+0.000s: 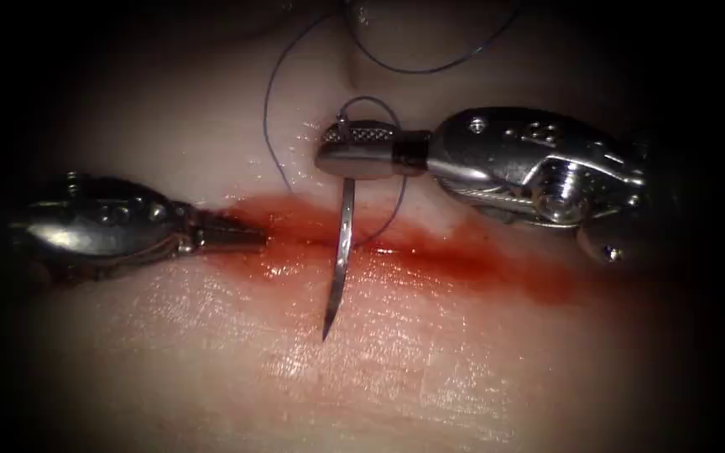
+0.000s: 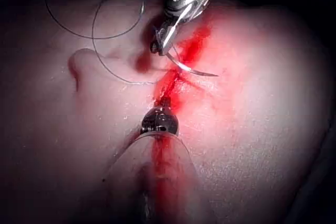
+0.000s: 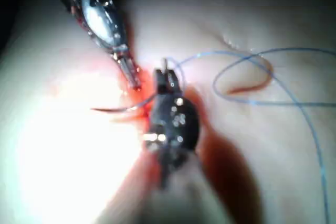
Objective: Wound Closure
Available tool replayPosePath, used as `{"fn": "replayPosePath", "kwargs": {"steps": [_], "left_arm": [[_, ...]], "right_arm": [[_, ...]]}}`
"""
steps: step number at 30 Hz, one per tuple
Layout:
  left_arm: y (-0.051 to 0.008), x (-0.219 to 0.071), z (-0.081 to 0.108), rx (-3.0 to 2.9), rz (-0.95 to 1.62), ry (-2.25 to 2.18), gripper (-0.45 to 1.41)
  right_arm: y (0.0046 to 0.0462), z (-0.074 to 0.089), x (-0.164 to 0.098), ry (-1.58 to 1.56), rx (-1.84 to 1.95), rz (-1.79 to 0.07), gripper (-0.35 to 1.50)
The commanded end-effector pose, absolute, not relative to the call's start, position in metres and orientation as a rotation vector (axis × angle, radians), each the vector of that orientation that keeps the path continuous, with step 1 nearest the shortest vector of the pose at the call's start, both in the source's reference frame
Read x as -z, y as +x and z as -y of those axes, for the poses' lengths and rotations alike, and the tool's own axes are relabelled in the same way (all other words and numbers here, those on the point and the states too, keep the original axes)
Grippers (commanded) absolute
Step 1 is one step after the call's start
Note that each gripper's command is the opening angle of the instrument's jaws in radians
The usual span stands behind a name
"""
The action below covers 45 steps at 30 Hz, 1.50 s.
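Note:
My right tool point(image 1: 331, 149) comes in from the right with its jaws shut on the curved needle point(image 1: 344, 243) close to its thread end. The needle hangs down across the cut point(image 1: 430, 252), its tip free over the tissue point(image 1: 211, 361) on the near side, not in the tissue. Blue thread point(image 1: 268, 101) runs from the needle's tail in loops over the far tissue. My left tool point(image 1: 249, 236) lies at the cut's left end, jaws shut on nothing, tip at the red fluid point(image 1: 497, 268). The left wrist view has the needle point(image 2: 194, 71) under the right tool point(image 2: 160, 45).
Red fluid pools along the cut and spreads to the right. Thread loops point(image 2: 105, 66) lie on the tissue beyond the cut, near a small fold. In the right wrist view the left tool point(image 3: 131, 77) sits close beside the right tool's jaws point(image 3: 165, 80).

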State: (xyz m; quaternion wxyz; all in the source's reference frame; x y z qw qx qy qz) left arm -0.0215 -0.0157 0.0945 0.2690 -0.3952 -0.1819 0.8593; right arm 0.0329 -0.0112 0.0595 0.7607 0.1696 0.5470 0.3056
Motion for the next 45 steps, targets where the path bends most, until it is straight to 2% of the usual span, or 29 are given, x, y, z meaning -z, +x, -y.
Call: {"fn": "replayPosePath", "kwargs": {"steps": [1,4,8,14,29,35,41,43,45], "left_arm": [[-0.0222,-0.0955,0.0161,-2.322,0.496,-1.056,-0.08],[-0.0227,-0.0960,0.0153,-2.331,0.498,-1.039,-0.10],[-0.0236,-0.0964,0.0145,-2.336,0.497,-1.022,-0.25],[-0.0248,-0.0968,0.0144,-2.372,0.556,-0.963,-0.32],[-0.0252,-0.0977,0.0160,-2.541,0.939,-0.681,-0.28],[-0.0269,-0.0984,0.0153,-2.510,1.088,-0.597,-0.23],[-0.0285,-0.0997,0.0142,-2.484,1.166,-0.544,-0.27],[-0.0285,-0.1003,0.0144,-2.462,1.202,-0.507,-0.23],[-0.0283,-0.1008,0.0145,-2.431,1.233,-0.460,-0.11]], "right_arm": [[0.0334,0.0118,-0.0600,0.371,-0.665,-1.191,-0.35],[0.0334,0.0118,-0.0600,0.368,-0.660,-1.192,-0.35],[0.0334,0.0119,-0.0601,0.367,-0.659,-1.192,-0.35],[0.0334,0.0120,-0.0601,0.366,-0.658,-1.192,-0.35],[0.0333,0.0119,-0.0602,0.367,-0.650,-1.194,-0.35],[0.0333,0.0120,-0.0604,0.353,-0.627,-1.198,-0.35],[0.0333,0.0119,-0.0604,0.339,-0.607,-1.207,-0.35],[0.0333,0.0119,-0.0604,0.339,-0.607,-1.207,-0.35],[0.0333,0.0119,-0.0604,0.338,-0.600,-1.209,-0.35]]}}
